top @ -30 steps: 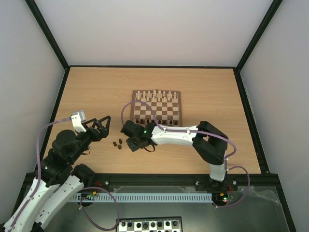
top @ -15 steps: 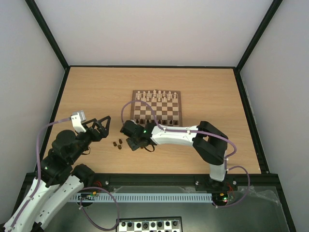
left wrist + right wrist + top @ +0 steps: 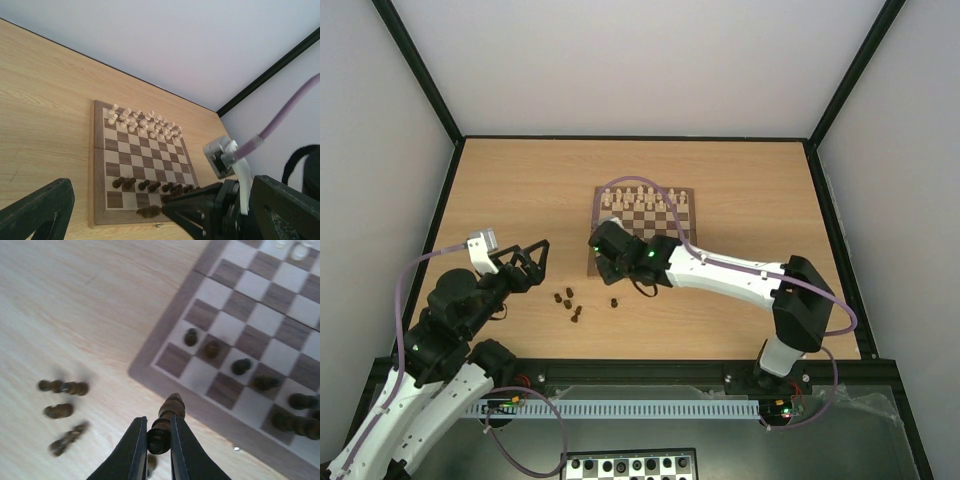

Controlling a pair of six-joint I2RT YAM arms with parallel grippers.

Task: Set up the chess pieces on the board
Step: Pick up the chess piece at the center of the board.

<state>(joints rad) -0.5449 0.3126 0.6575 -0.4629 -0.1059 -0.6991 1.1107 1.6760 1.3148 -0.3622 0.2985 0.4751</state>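
Note:
The wooden board (image 3: 596, 228) lies mid-table, with cream chessmen along its far rows and several dark chess pieces (image 3: 241, 366) along its near rows. My right gripper (image 3: 159, 432) is shut on one dark chess piece (image 3: 172, 407), held lying between the fingers above the table just off the board's near-left corner (image 3: 155, 347). From above, the right gripper (image 3: 601, 264) hangs over that corner. Loose dark pieces (image 3: 567, 300) lie on the table to its left, and one more (image 3: 614, 302) lies nearer. My left gripper (image 3: 538, 265) is open and holds nothing, left of the loose pieces.
The cell's black frame and grey walls bound the table on three sides. A black-and-white checkered board (image 3: 628, 466) sits below the near edge. The right arm's purple cable (image 3: 650, 186) arches over the wooden board.
My right gripper has closed on a dark piece from the table, lifted it and moved right and away to the board's near-left corner. The left arm has not moved.

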